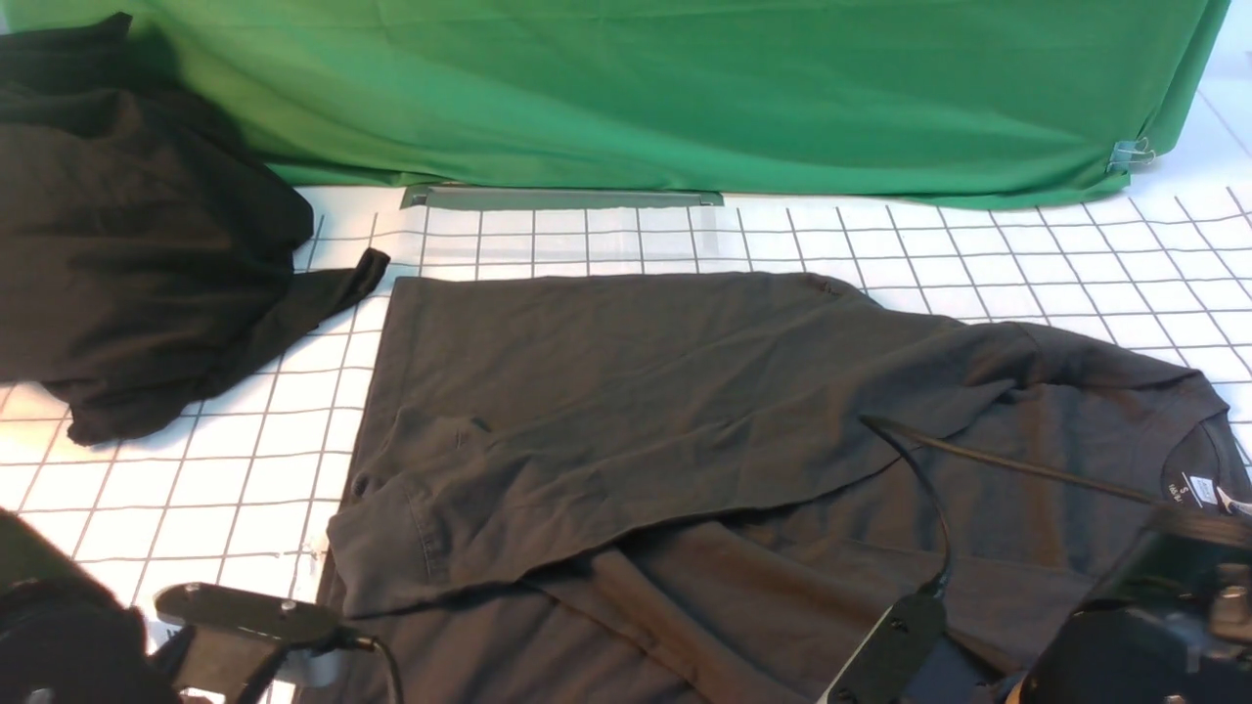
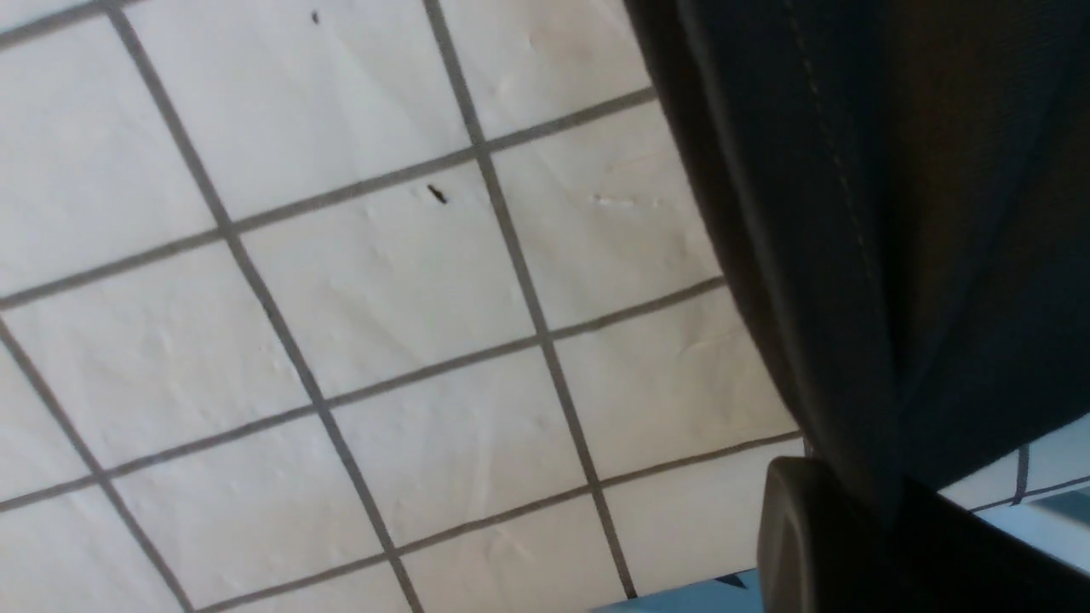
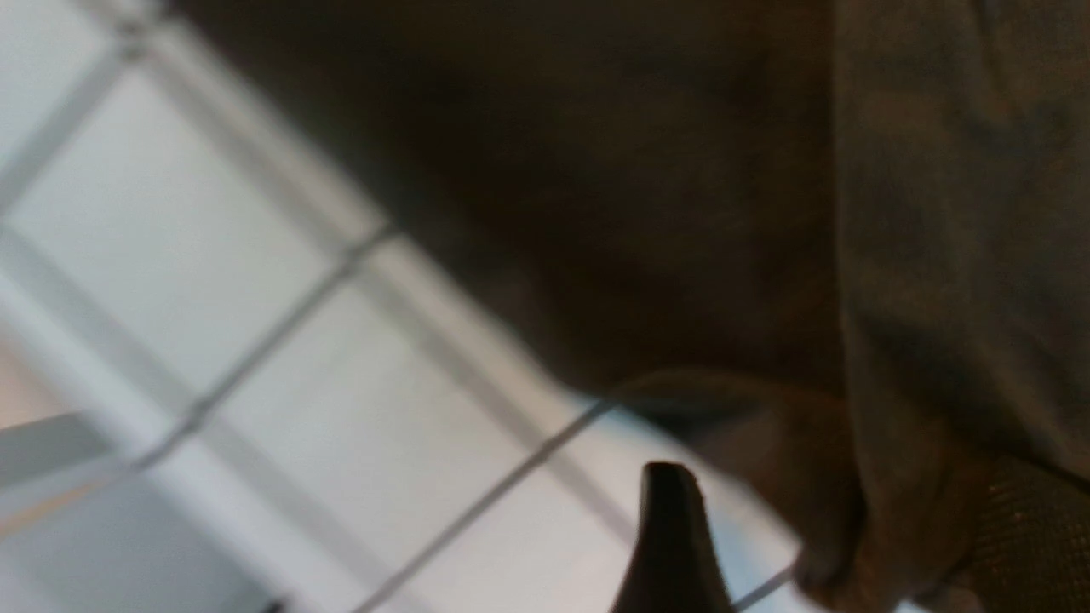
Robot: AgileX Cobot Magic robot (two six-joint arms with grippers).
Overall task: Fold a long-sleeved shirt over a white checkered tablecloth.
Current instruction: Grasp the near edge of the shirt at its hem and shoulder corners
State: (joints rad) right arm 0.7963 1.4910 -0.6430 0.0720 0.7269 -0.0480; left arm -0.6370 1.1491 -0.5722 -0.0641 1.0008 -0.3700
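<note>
Charcoal-black cotton long-sleeved shirt (image 1: 685, 391) is laid partly folded across the middle and right of a white checkered tablecloth (image 1: 245, 469) on the table, with its white neck label (image 1: 1201, 491) at the right. Its near-left hem is pinched by the left jaws. The right jaws are spread apart at its near-right edge, with cloth draped against one.

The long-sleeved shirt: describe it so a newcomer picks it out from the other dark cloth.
In front of the green backdrop lies the white checkered tablecloth, and the long-sleeved shirt is the charcoal garment spread across its middle and right. Unlike the blacker crumpled heap at far left, it has a white neck label at its right end.
</note>
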